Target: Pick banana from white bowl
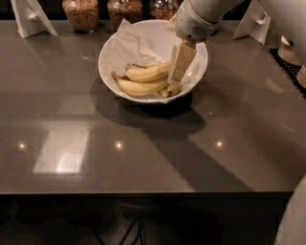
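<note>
The white bowl (111, 51) stands at the back middle of the dark table, lined with white paper. In it lies the long pale yellow banana (147, 73). A deeper yellow banana with a dark stem (138, 88) lies just in front of it, and a short stubby banana (172, 89) lies at the right. My gripper (177, 76) reaches down from the upper right into the bowl's right half. Its cream tip is at the right end of the pale banana. Contact cannot be told.
Three glass jars (80, 13) stand behind the bowl. White folded stands are at the back left (29, 18) and back right (256, 21). Stacked cream plates (290, 51) are at the right edge. The table's front edge (143, 192) runs across the lower frame.
</note>
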You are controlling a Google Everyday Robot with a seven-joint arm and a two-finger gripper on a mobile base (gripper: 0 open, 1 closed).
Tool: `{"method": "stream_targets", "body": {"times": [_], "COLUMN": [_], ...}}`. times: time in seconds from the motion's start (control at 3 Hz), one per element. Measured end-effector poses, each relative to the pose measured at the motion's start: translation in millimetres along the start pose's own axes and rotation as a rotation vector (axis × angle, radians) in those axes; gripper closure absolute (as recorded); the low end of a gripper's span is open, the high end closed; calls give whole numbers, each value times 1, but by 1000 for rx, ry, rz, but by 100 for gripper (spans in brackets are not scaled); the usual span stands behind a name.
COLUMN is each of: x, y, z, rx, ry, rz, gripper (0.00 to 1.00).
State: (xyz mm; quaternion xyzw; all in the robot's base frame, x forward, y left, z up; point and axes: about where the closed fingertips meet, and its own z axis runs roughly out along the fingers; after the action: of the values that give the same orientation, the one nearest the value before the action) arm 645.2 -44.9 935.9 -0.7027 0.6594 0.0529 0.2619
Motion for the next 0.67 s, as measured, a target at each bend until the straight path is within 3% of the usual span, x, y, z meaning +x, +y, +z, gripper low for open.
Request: {"method": "stream_targets", "body": {"times": [0.33,0.67], "x": [13,22], "y": [-5,-8], "z": [20,33], "rx": [-44,-73], "ry": [40,69], "rz": [6,10], "gripper": [0,19]}}
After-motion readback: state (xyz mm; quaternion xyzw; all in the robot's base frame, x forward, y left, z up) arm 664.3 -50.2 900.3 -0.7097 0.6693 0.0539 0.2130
